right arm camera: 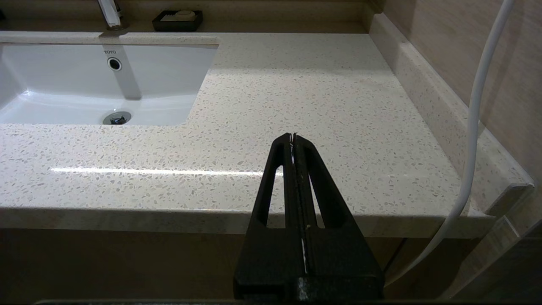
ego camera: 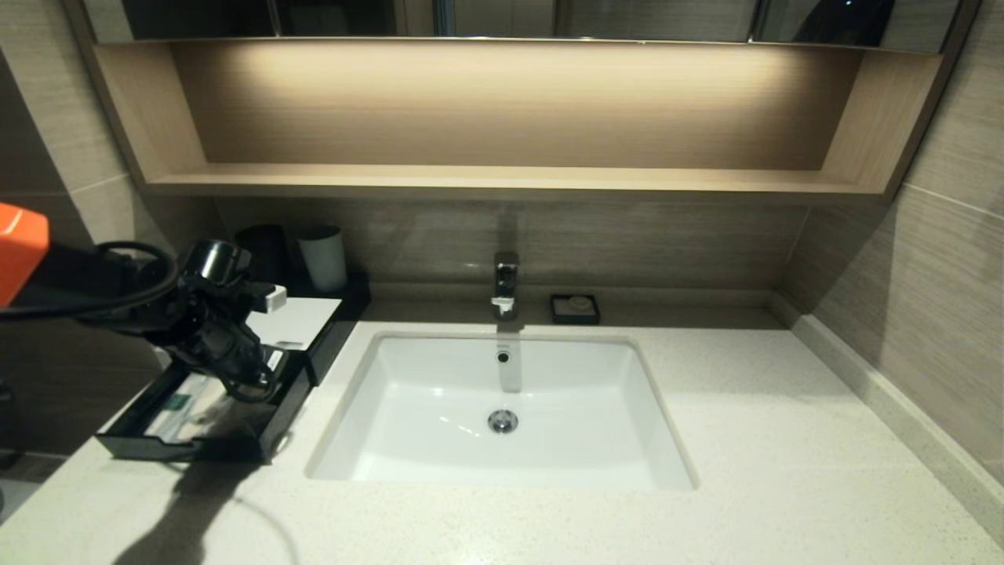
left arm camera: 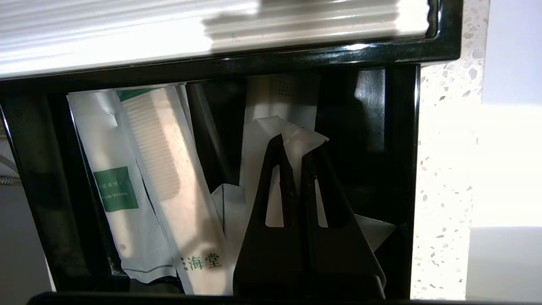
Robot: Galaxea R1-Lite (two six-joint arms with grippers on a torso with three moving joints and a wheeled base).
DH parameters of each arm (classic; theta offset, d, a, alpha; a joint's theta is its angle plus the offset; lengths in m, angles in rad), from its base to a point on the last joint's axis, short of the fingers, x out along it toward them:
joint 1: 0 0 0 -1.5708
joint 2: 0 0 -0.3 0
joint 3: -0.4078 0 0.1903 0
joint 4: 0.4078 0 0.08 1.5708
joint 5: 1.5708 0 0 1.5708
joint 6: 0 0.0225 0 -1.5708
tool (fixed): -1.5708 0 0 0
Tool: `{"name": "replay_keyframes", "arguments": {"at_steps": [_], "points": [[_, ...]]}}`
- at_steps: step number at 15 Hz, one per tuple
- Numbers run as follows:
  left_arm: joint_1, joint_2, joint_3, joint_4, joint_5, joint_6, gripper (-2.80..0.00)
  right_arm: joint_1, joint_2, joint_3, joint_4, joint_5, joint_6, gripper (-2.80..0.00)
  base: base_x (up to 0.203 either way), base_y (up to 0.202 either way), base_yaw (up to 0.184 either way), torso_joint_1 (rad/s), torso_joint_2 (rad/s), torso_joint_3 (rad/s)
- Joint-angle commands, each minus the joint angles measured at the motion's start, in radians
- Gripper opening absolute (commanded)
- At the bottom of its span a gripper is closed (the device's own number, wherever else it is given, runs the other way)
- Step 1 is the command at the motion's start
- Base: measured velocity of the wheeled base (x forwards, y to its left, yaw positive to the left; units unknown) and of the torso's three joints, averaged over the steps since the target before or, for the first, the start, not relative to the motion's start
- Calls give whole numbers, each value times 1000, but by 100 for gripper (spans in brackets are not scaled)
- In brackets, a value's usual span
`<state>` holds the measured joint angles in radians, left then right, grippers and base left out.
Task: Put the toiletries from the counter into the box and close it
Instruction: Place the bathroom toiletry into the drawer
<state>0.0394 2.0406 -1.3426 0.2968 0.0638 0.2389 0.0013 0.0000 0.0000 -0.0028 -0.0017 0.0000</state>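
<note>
Left claw [left arm camera: 298, 148] pinched on white sachet [left arm camera: 296, 140] over drawer tray [left arm camera: 400, 169]; packet [left arm camera: 116, 190] label "DENTAL KIT", sink [right arm camera: 106, 76] "TOTO".

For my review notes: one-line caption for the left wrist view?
Left gripper shut on a clear sachet over the box's open drawer tray, beside two long packets.

A lit wooden niche shelf [ego camera: 502, 179] spans the tiled wall [ego camera: 953, 180] beneath mirrors [ego camera: 502, 16].

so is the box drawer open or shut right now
Open: the drawer tray is pulled out from under the white top, packets showing inside.
</note>
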Motion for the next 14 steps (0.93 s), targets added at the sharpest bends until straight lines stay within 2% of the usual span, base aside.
{"name": "replay_keyframes", "arguments": {"at_steps": [1, 2, 8, 14], "points": [[1, 0, 5, -1, 1, 3, -280, 0, 0, 2, 0, 0, 0, -280, 0, 0, 0, 0, 0, 0], [-1, 0, 6, -1, 1, 3, 0, 0, 0, 2, 0, 0, 0, -280, 0, 0, 0, 0, 0, 0], [0, -26, 10, -11, -1, 3, 0, 0, 0, 2, 0, 0, 0, -280, 0, 0, 0, 0, 0, 0], [5, -135, 23, -10, -7, 3, 0, 0, 0, 2, 0, 0, 0, -280, 0, 0, 0, 0, 0, 0]]}}
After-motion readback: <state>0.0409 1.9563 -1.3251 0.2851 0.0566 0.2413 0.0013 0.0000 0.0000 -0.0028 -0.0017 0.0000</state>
